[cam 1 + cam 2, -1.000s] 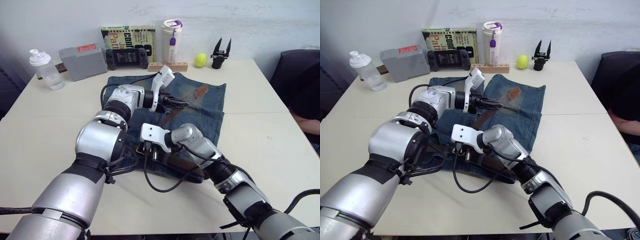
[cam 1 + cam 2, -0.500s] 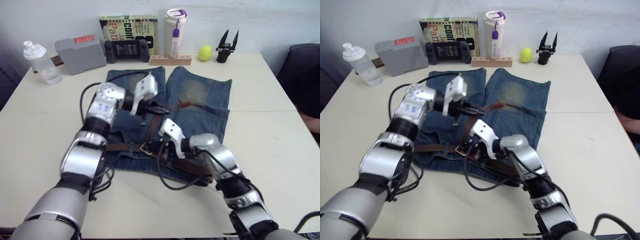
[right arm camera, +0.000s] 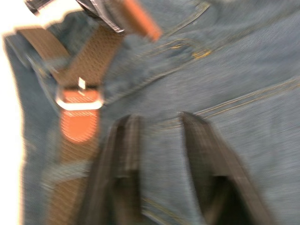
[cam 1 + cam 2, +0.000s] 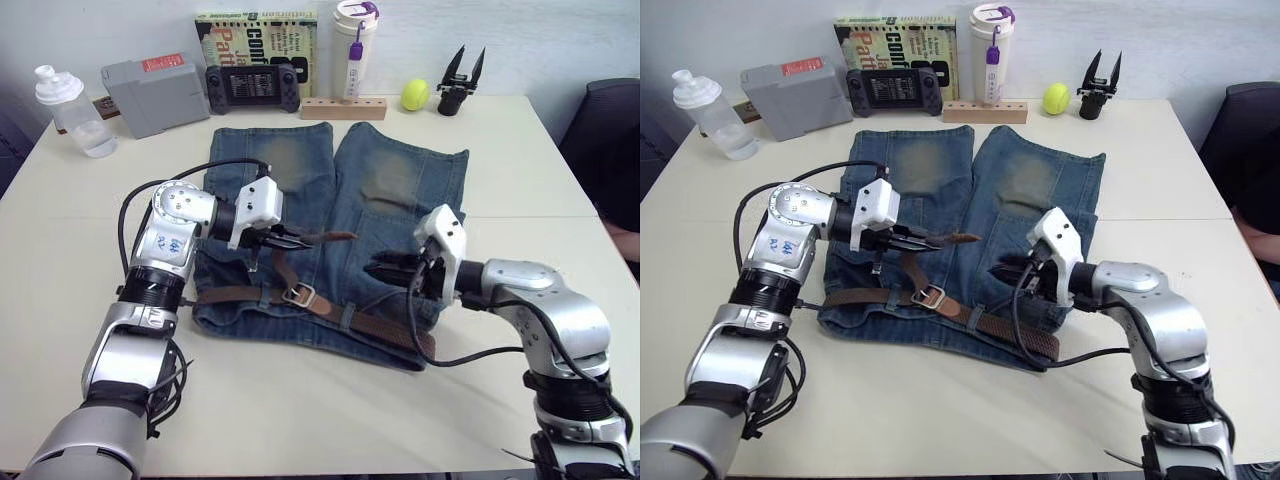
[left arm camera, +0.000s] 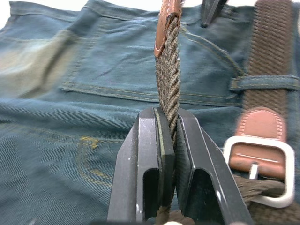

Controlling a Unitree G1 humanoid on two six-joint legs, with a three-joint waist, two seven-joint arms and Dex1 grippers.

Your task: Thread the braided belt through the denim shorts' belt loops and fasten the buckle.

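Note:
The denim shorts lie flat on the table, waistband toward me. The braided belt runs along the waistband under a belt loop, with the buckle lying near the middle. My left gripper is shut on the belt's free end just above the buckle; the tan tip sticks out past the fingers. My right gripper hovers open over the shorts to the right of the buckle, holding nothing, its fingers spread over denim.
Along the table's far edge stand a clear bottle, a grey box, a game controller, a book, a tumbler, a wooden block, a yellow ball and a black gripper tool. A dark chair is at the right.
The camera has shifted. My right gripper has left the buckle area and drawn back to the right. My left gripper has pulled the belt end lower and nearer, toward the buckle.

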